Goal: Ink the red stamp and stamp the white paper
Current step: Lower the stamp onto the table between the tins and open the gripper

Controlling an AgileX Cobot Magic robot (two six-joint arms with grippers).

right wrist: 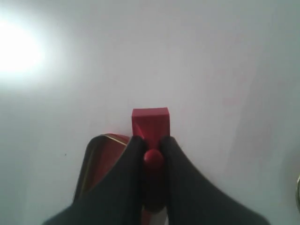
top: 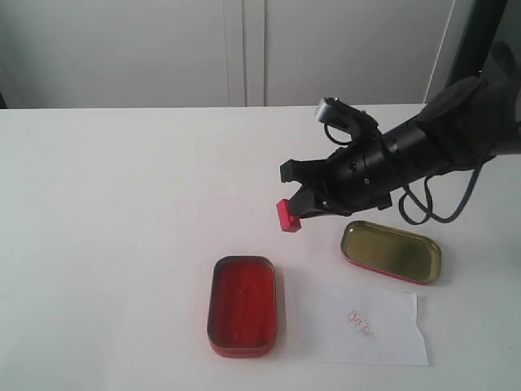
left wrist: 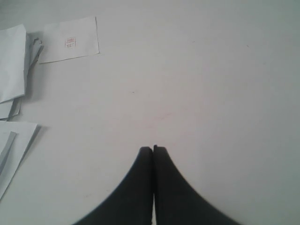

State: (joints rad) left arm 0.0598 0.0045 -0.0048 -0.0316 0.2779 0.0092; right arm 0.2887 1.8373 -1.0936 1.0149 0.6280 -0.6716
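- Right gripper (top: 299, 204): jaws narrow, pinched on the red stamp (top: 288, 216) by its short knobbed handle. Right wrist view shows the knob between the two black fingers (right wrist: 133, 159) and the flat base sticking out ahead.
- Stamp location: off the table (top: 122, 204), tilted, at approx 1 o'clock from the open ink tin (top: 242, 305) and approx 9 o'clock from the gold-lined lid (top: 391, 251). Not touching either.
- White paper (top: 374, 326): flat on the table at approx 3–4 o'clock from the ink tin, just beside it, with the lid at its 12 o'clock.
- Left gripper (left wrist: 153, 150): jaws fully closed, nothing between them, over bare table.
- Handling (judgement): the stamp looks light, stiff and smooth plastic. The handle is the right place to hold it. With so small a knob it could twist in the jaws, so press square and gently into the ink and onto the sheet. The paper is thin and loose and may slide or lift with the stamp.
- Writing: a small red print (top: 360, 322) shows on the paper, too small to read. No brand or label visible on the tin, lid or stamp.
- Left wrist view also shows a small sheet with a red mark (left wrist: 70, 40) beside stacked papers (left wrist: 11, 61). Can't tell if it's the same sheet, and the mark is unreadable.
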